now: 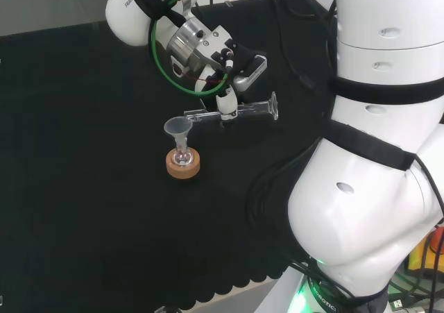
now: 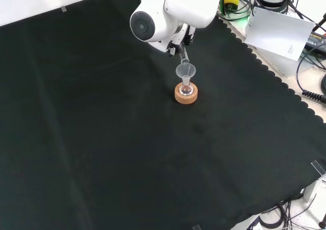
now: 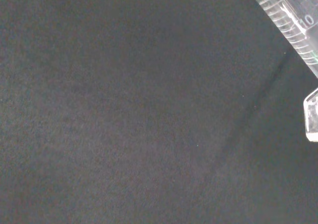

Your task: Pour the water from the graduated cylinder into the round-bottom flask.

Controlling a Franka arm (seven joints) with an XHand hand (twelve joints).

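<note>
In the head view the hand (image 1: 227, 103) is shut on a clear graduated cylinder (image 1: 243, 112), which lies almost level above the cloth. Its mouth end points left and reaches the rim of a clear funnel (image 1: 178, 127). Its foot (image 1: 273, 106) points right. The funnel sits in the neck of a small round-bottom flask (image 1: 182, 157), which rests on a cork ring (image 1: 183, 166). In the front view the funnel (image 2: 185, 70), flask (image 2: 186, 90) and cork ring (image 2: 186, 96) stand just below the arm's link, and the cylinder's tip (image 2: 183, 55) slants down towards the funnel. The wrist view has the cylinder's graduated wall (image 3: 290, 18).
The arm's white links (image 1: 374, 153) stand at the right of the head view. In the front view a white link with a round grey cap (image 2: 153, 23) hangs before the hand. A white sheet (image 2: 277, 31) and cables lie beyond the cloth's scalloped edge (image 2: 275, 74).
</note>
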